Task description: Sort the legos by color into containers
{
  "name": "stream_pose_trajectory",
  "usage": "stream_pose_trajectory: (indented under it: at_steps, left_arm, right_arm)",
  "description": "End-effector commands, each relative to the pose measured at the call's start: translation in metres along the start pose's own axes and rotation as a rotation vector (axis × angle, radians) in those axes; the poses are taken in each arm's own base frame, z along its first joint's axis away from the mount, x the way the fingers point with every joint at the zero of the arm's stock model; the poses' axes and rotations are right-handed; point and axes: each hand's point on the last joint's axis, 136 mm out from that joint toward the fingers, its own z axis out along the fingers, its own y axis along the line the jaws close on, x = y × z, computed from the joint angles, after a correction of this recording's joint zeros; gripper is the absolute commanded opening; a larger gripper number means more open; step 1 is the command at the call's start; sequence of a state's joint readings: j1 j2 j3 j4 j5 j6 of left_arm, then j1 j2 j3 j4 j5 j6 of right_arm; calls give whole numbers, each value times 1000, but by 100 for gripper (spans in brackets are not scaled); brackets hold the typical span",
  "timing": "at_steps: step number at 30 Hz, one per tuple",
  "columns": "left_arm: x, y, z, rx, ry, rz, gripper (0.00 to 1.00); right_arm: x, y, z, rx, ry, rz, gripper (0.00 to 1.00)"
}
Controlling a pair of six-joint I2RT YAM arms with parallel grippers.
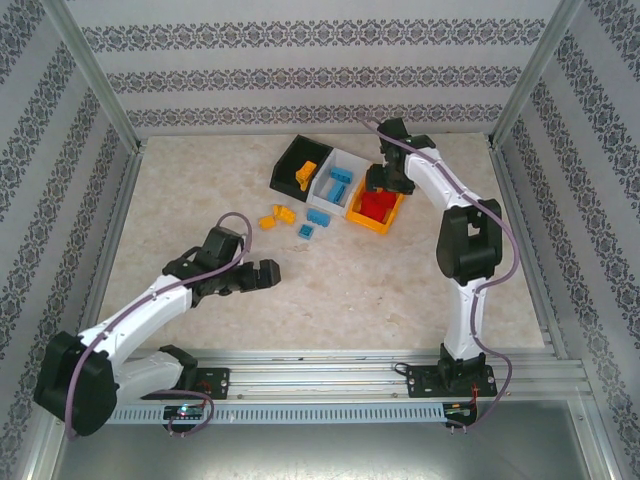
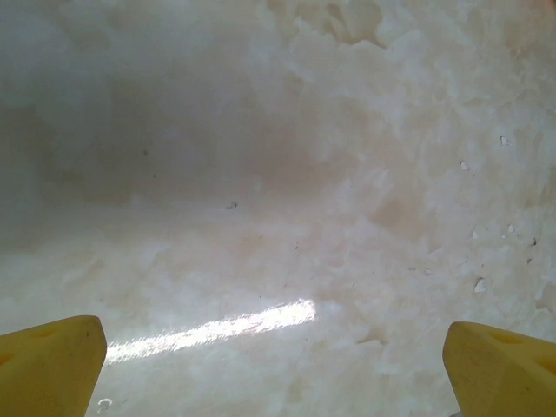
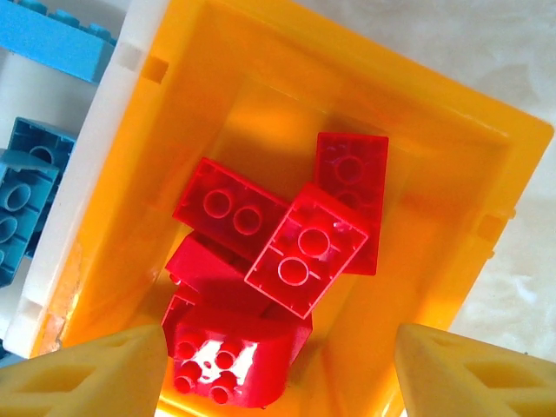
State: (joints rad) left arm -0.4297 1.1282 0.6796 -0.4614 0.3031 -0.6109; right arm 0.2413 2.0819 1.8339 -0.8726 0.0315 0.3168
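Pale stone-look table [image 1: 400,290], patterned walls. Right gripper [image 3: 278,347] sat spread and empty over the orange bin [image 3: 452,174], red legos [image 3: 308,248] inside. Left gripper [image 2: 278,347] was wide, empty, over bare table. Blue legos [image 1: 315,220] and orange legos [image 1: 278,215] lay loose near the bins.

Bright, even light; a glare streak crosses the table [image 2: 261,217], whose far part looks soft and hazy.
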Motion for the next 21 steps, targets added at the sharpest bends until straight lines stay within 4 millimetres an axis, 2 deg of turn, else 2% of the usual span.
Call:
stream_pose_trajectory:
  at_steps: [1, 4, 6, 10, 12, 14, 21]
  left_arm:
    - [-27, -21, -3, 45, -47, 69, 100]
    - [-37, -35, 1, 64, -34, 117, 100]
    - [-41, -45, 3, 75, -14, 162, 100]
    - [-37, -55, 5, 57, 30, 244, 100]
    - [-36, -57, 6, 41, 36, 278, 100]
    - [-36, -58, 10, 28, 35, 306, 100]
    - [-43, -53, 50, -49, 100, 342, 100]
  right_arm:
    - [15, 13, -40, -56, -50, 9, 70]
    - [47, 24, -65, -94, -68, -7, 70]
    - [75, 31, -81, -112, -61, -19, 71]
    - [131, 48, -109, -151, -41, -90, 73]
    - [150, 50, -120, -151, -47, -113, 74]
    - [166, 49, -127, -160, -62, -113, 75]
    - [211, 38, -138, -240, -63, -43, 76]
